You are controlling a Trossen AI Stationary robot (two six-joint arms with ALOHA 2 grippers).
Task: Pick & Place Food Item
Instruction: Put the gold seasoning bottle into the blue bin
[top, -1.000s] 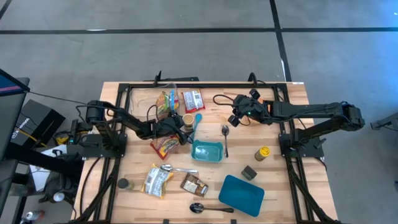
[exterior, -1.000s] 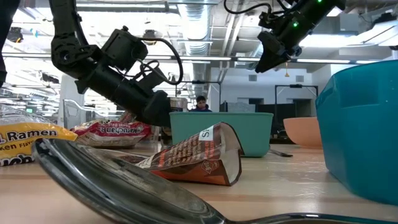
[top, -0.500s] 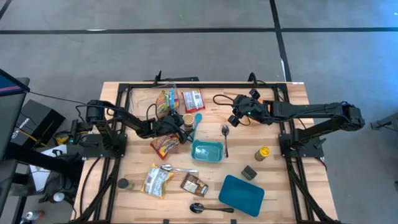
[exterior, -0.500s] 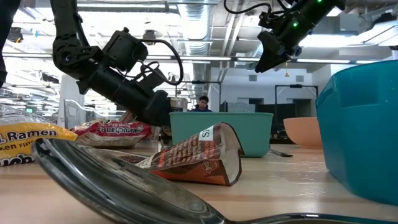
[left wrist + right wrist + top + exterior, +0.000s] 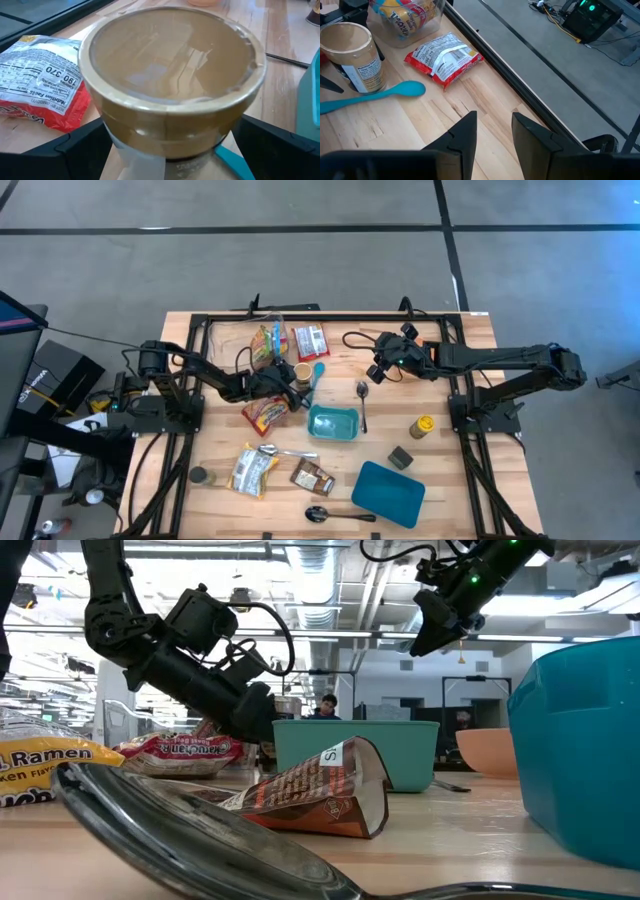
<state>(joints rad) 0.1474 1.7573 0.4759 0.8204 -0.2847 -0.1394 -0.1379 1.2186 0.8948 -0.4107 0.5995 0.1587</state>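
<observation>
Peanut-butter-coloured cup (image 5: 301,372), a tan paper tub with a clear lid and a white label, stands upright toward the far middle of the tabletop (image 5: 455,490), beside a turquoise spoon (image 5: 317,370) and just beyond the teal bin (image 5: 333,422). The left pincer (image 5: 165,145) sits low around it, its jaws spread to their widest with one dark finger on either side of the cup's base; in the left wrist view they flank the tub, and I cannot tell whether they touch its wall. Nothing has changed over the last second: the arm, the cup and the red snack packet (image 5: 263,413) beside it lie exactly as they did, and the jaws have not begun to close. That stillness suggests the approach is finished and the grasp itself is the step in hand; until the fingers squeeze, the cup is not secured and no lift can follow. The right pincer (image 5: 492,131) hovers high over the far right part of the tabletop, holding nothing, its fingers only partly apart, waiting well clear of the work.
</observation>
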